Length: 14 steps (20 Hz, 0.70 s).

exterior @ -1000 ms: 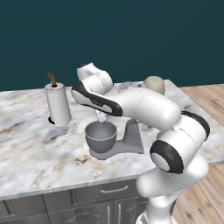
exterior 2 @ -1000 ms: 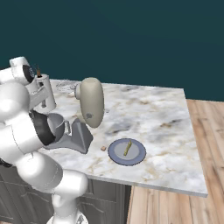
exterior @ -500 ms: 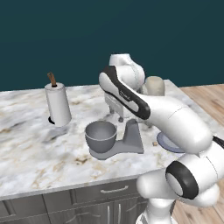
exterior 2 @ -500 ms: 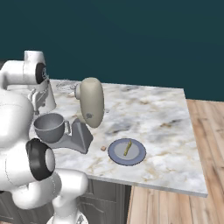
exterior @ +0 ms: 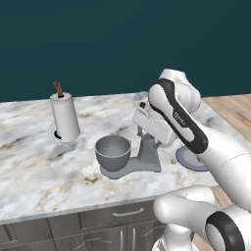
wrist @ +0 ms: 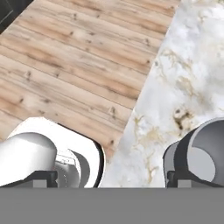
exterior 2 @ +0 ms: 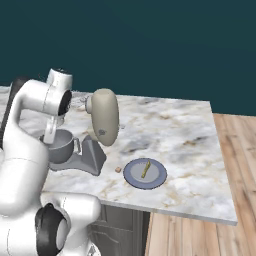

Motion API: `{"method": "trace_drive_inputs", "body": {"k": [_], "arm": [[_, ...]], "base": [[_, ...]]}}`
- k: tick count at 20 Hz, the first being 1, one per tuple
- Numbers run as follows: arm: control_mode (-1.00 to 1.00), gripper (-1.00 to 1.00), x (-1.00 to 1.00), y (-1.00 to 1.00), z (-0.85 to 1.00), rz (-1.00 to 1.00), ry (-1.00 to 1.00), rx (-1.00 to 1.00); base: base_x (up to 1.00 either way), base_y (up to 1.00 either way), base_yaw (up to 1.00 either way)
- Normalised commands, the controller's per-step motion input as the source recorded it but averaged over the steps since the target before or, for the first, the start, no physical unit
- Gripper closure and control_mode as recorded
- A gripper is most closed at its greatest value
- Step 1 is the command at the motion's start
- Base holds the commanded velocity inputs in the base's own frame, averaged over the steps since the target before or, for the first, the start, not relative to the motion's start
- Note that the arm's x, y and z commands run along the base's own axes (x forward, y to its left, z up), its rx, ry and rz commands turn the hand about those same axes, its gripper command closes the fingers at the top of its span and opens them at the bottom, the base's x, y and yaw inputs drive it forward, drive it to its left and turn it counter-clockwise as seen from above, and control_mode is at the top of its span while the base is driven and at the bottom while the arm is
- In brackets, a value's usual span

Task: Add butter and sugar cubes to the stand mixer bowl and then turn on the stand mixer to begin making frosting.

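The grey metal stand mixer bowl (exterior: pixel 113 152) (exterior 2: pixel 60 146) sits on the grey stand mixer's base (exterior: pixel 147 158), and its rim shows at the right of the hand view (wrist: pixel 205 151). The mixer's beige head (exterior 2: pixel 105 118) tilts up over the neck. My gripper (exterior: pixel 142 119) (wrist: pixel 109 179) hangs above the mixer, just right of the bowl, open and holding nothing. The butter (exterior 2: pixel 145 169) lies on the blue-grey plate (exterior 2: pixel 159 176) (exterior: pixel 185 158). One tan sugar cube (exterior 2: pixel 118 170) (exterior: pixel 174 160) rests on the counter beside the plate. My arm hides the mixer head in the left base view.
A white paper-towel roll (exterior: pixel 65 118) with a brown stick stands at the back left of the marble counter (exterior: pixel 34 162). The counter's front edge and the wooden floor (wrist: pixel 74 65) show in the hand view. Drawers (exterior: pixel 98 223) run below the counter.
My arm has swung right from over the bowl and folded back, the elbow now low. The hand has shifted from the bowl's left side towards the mixer neck.
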Motion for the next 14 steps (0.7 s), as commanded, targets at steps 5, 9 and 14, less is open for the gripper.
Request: {"method": "trace_drive_inputs", "body": {"k": [5,9,14], "arm": [[-1.0,-1.0,-0.01,-0.47,0.0,0.07,0.0,0.22],[-1.0,-1.0,-0.03,-0.42,0.0,0.06,0.0,0.15],[-1.0,-1.0,-0.33,-0.48,-0.03,0.05,0.0,0.05]], "base": [[0.0,0.0,0.0],[0.0,0.0,0.0],[0.0,0.0,0.0]]}}
